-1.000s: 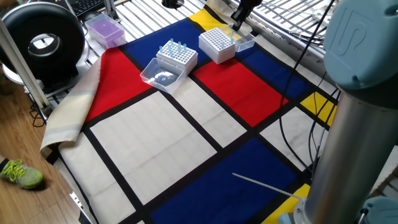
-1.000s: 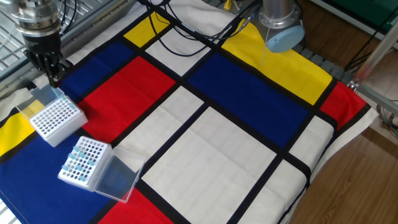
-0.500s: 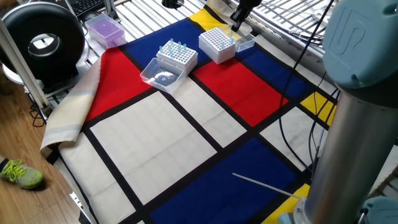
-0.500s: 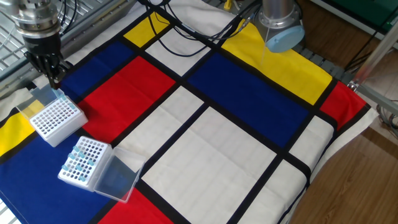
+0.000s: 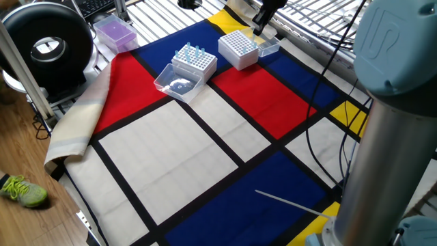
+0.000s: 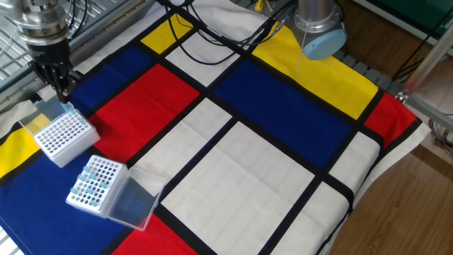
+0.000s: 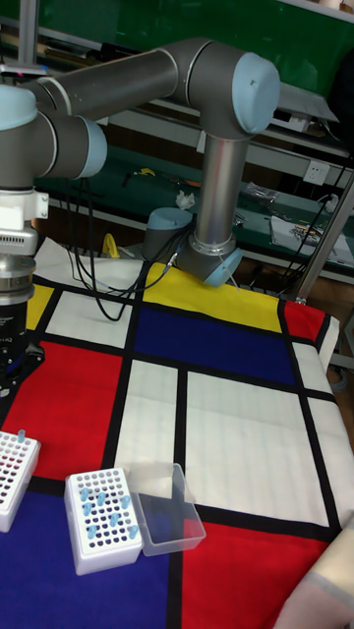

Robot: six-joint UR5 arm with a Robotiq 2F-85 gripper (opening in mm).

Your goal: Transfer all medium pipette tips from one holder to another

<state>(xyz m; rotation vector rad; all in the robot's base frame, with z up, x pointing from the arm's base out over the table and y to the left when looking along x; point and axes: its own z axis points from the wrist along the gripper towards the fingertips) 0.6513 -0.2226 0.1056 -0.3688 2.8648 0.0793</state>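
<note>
Nearest in the tall fixed view, toward the surface's (image 7: 246,432) front edge, stands the source tip rack (image 7: 101,520) with its clear hinged lid (image 7: 167,511) lying open beside it; the medium pipette tips (image 7: 102,508) stand in its holes, roughly eight by my count, though they are too small and crowded to count exactly. Just beyond it, at the left edge, sits the second tip rack (image 7: 14,478), its lid (image 6: 50,108) also folded back, with one pale tip (image 7: 18,433) standing at its far corner. Above that corner hangs the tool (image 6: 59,82); I cannot tell whether its fingers are parted or pinching anything. I judge the step in hand to be a placement into the second rack, or the withdrawal just after. The next move likely calls for a clean vertical lift, then precise alignment over a single tip in the source rack. Two racks, one arm.
</note>
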